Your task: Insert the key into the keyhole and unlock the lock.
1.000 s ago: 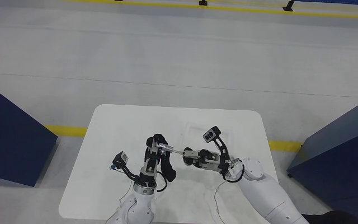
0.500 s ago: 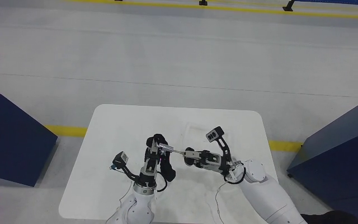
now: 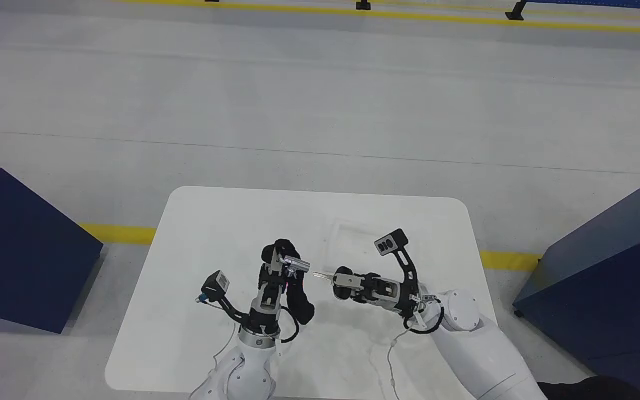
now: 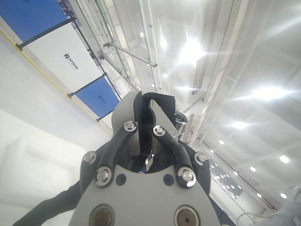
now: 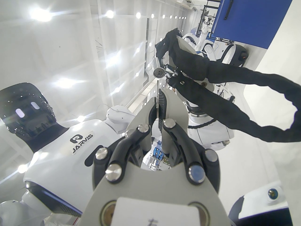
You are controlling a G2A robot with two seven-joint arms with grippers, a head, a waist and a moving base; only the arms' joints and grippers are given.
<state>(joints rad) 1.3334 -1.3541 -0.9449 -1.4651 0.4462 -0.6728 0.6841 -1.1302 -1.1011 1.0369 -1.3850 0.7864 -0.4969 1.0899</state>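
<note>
My left gripper (image 3: 285,268) is held above the middle of the white table (image 3: 200,230), shut on the black fabric sleeve of the small metal lock (image 3: 293,263). In the left wrist view its black-padded fingers (image 4: 164,109) clamp the sleeve, with the lock's shiny body (image 4: 180,118) sticking out to the right beyond them. The right gripper (image 3: 341,281) faces it from the right, shut on the key (image 3: 322,273). In the right wrist view the key (image 5: 157,92) shows edge-on between the right gripper's (image 5: 158,99) fingers. Its tip points at the lock's round keyhole face (image 5: 159,72) and stops just short of it.
A shallow white tray (image 3: 350,232) lies on the table behind the grippers. Dark blue partitions (image 3: 40,260) stand beside the table on the left and right (image 3: 600,280). A thin cable (image 3: 388,350) trails near the table's front edge.
The right gripper has drawn back to the right with the key, so the key tip has moved away from the lock. The left gripper and lock have stayed put.
</note>
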